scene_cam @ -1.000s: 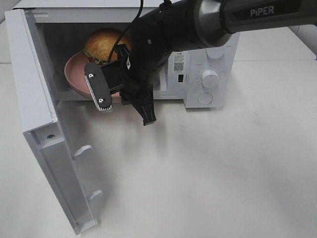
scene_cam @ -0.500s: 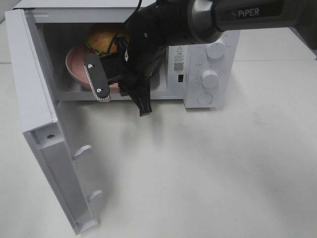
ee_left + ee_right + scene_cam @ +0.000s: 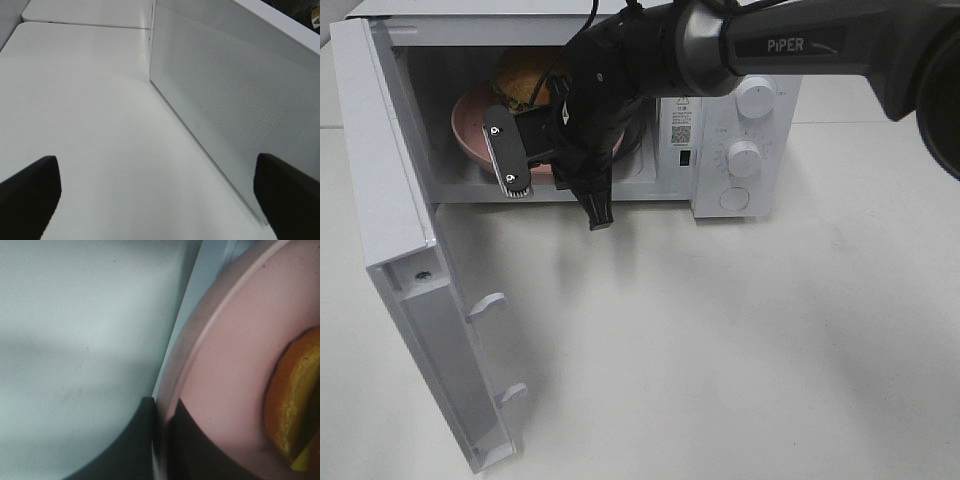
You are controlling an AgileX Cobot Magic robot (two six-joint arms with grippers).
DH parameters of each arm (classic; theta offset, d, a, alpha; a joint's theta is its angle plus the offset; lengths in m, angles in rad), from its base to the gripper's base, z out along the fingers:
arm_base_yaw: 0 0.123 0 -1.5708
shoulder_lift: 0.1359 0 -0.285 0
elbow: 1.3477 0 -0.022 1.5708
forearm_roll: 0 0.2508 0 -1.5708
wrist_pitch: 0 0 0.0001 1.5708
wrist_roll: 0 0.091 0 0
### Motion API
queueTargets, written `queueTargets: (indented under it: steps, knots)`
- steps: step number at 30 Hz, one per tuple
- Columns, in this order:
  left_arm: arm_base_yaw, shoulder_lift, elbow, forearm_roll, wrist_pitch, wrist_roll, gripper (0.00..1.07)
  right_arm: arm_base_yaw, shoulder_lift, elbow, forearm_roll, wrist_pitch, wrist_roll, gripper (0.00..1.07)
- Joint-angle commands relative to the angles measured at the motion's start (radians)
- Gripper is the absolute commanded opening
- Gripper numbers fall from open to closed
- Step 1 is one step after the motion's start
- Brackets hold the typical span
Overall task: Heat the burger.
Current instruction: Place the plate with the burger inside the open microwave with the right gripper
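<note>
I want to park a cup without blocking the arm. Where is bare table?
Bare table runs wide in front of the microwave, to the right of its open door. It is crowded at the microwave mouth, where the right claw grips the pink plate carrying the burger.

The word "PiPER" stands in white on the right arm (image 3: 790,45).

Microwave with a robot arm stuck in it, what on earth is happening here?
The robot is putting a burger in to heat. The right arm's fingers are clamped on the rim of a pink plate carrying the burger, and the plate is inside the microwave. Its door stands wide open. The left arm's fingers are open and empty, near the door.
</note>
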Motion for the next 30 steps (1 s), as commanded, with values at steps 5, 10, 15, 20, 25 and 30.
queueTargets:
  steps: [5, 10, 15, 20, 25, 30]
  knots:
    - [-0.003, -0.019, 0.003, 0.002, -0.003, -0.001, 1.02, -0.004, -0.006, -0.037, -0.033, -0.066, 0.005, 0.0]
    - [-0.003, -0.019, 0.003, 0.002, -0.003, -0.001, 1.02, -0.015, 0.005, -0.047, -0.033, -0.061, 0.005, 0.0]
    - [-0.003, -0.019, 0.003, 0.002, -0.003, -0.001, 1.02, -0.015, 0.023, -0.07, -0.033, -0.058, 0.005, 0.0]
    - [-0.003, -0.019, 0.003, 0.002, -0.003, -0.001, 1.02, -0.022, 0.043, -0.116, -0.033, -0.058, 0.007, 0.0]
    - [-0.003, -0.019, 0.003, 0.002, -0.003, -0.001, 1.02, -0.027, 0.059, -0.143, -0.033, -0.062, 0.01, 0.0]
    - [-0.003, -0.019, 0.003, 0.003, -0.003, -0.001, 1.02, -0.027, 0.078, -0.16, -0.033, -0.065, 0.01, 0.0]
